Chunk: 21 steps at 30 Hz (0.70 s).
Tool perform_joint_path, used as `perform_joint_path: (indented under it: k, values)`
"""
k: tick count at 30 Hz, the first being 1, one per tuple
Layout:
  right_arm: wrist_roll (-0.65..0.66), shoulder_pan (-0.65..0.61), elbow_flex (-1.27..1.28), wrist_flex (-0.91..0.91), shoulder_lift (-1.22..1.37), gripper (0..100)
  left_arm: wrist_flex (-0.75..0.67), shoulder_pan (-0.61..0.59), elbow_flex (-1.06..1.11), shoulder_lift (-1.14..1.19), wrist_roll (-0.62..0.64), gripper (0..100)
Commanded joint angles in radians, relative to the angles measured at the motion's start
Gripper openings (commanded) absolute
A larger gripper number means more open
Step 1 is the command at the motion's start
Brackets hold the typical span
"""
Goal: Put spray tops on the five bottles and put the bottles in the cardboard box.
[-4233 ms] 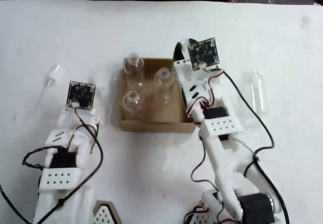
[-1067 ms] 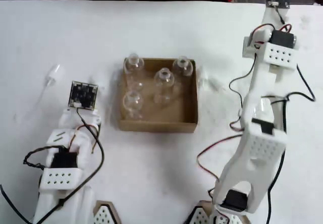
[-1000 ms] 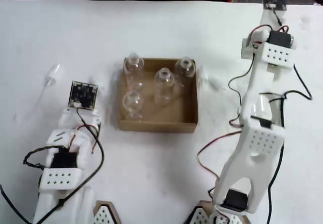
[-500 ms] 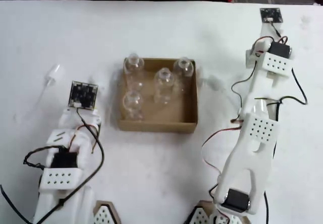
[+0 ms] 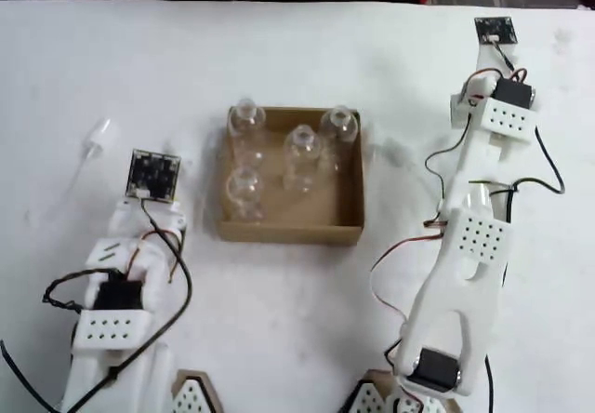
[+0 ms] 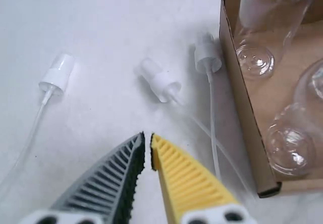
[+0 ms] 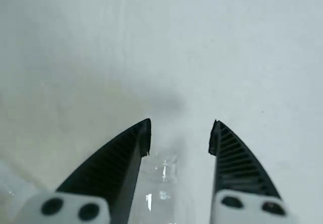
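While the last clear plastic bottle point(image 7: 162, 176) lay on the white tabletop point(image 5: 279, 50), well apart from the brown cardboard box point(image 5: 290, 233), the right arm point(image 5: 474, 236) had swung over from that box, where four bottles point(image 5: 302, 143) stood. The right tool point(image 7: 179, 133) hung open over the last bottle, ready to grab. The left tool point(image 6: 147, 143) was almost closed, empty.

The white table point(image 5: 279, 50) carries a cardboard box point(image 5: 290, 231), with loose spray tops point(image 6: 160, 82) lying beside it.

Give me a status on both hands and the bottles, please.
Left hand shut, by white spray tops. Right hand open above fifth clear bottle. Four clear bottles in brown cardboard box.
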Motion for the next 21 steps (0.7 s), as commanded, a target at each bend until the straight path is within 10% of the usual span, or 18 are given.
perform_joint_path:
  k: [1,21]
  values:
    - [0.014,-0.028,-0.037,0.001,0.004,16.6,-0.028,0.018,-0.015,0.005,0.009,3]
    - [0.210,-0.008,-0.095,-0.001,0.068,1.7,-0.029,0.019,-0.008,0.005,0.009,3]
